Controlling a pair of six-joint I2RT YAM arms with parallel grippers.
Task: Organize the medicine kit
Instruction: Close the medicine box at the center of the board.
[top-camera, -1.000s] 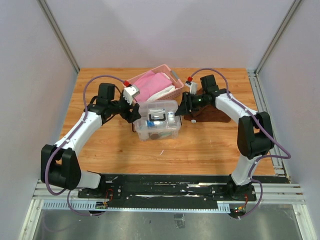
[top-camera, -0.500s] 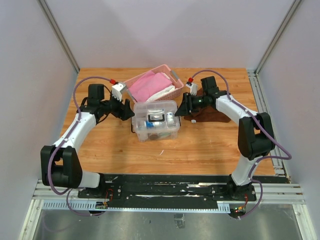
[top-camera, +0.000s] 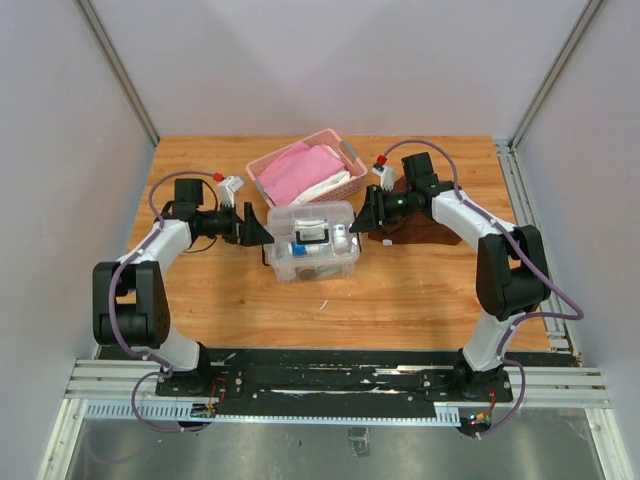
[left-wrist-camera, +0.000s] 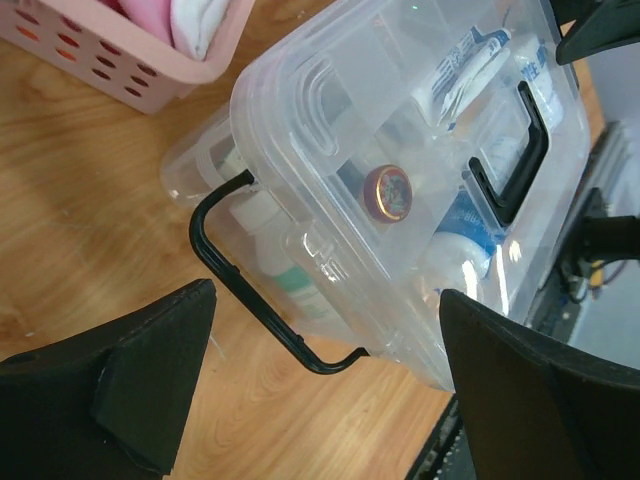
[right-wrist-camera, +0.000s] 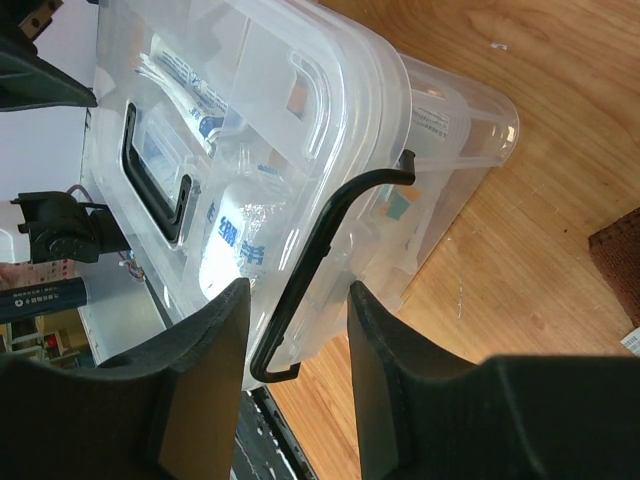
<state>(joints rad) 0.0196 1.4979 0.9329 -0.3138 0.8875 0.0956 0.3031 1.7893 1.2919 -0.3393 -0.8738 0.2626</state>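
Note:
The medicine kit (top-camera: 313, 245) is a clear lidded box mid-table, with bottles and packets showing through it. Its lid carries a dark handle (left-wrist-camera: 520, 150). My left gripper (top-camera: 262, 232) sits low at the kit's left end, jaws wide open. In the left wrist view the kit's (left-wrist-camera: 400, 130) black wire latch (left-wrist-camera: 255, 300) hangs swung out ahead of the open gripper (left-wrist-camera: 325, 390), untouched. My right gripper (top-camera: 363, 222) is at the kit's right end. There the other wire latch (right-wrist-camera: 320, 250) lies up against the box (right-wrist-camera: 260, 130), between that gripper's (right-wrist-camera: 298, 370) parted fingers.
A pink slatted basket (top-camera: 300, 170) with pink and white cloth stands just behind the kit, its corner also in the left wrist view (left-wrist-camera: 120, 70). A dark brown cloth (top-camera: 425, 230) lies under my right arm. A small white scrap (top-camera: 323, 304) lies in front of the kit.
My left arm has dropped low and flat towards the table, and its jaws have opened wider. The right gripper has stayed put, jaws a little narrower.

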